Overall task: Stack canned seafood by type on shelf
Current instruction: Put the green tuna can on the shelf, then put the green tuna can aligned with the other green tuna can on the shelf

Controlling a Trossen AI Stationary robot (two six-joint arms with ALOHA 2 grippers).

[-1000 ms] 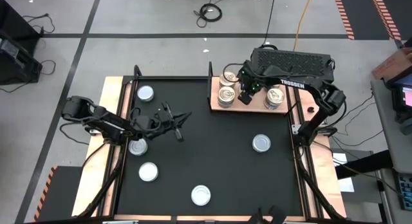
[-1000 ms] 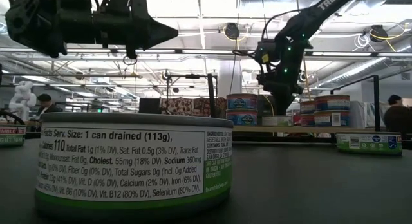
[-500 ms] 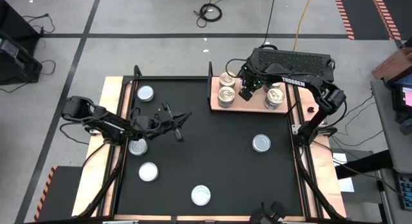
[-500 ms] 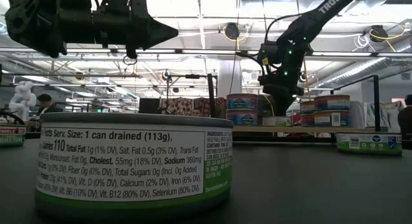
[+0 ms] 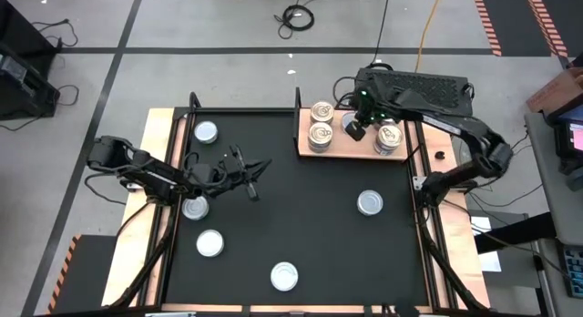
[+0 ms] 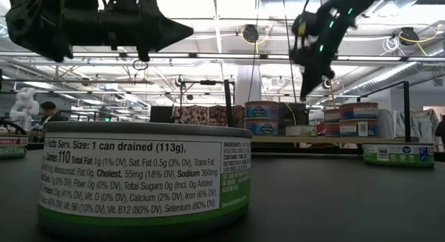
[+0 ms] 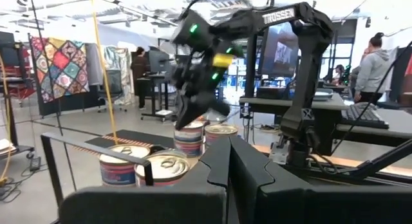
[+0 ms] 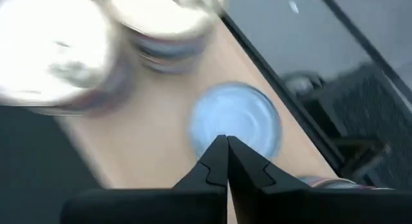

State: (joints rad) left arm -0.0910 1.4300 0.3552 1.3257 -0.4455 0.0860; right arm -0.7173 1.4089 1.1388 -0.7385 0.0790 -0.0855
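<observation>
Now lifting above shelf (image 5: 349,146) at the table's far-right corner, right gripper (image 5: 353,131) empty, jaws together; nearest loose tin (image 5: 370,202) lying nearward on the mat; left gripper (image 5: 252,178) closed, idling by the left edge.

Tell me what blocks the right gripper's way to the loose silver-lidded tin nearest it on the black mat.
Nothing visible. The shut right gripper hangs above the light-brown wooden shelf; the round silver-lidded tin lies on open black mat with nothing between.

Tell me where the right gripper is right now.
In the high view the right gripper, shut and empty, hangs over the shelf at the table's far right, between the cream-lidded tins and the tin stack.
</observation>
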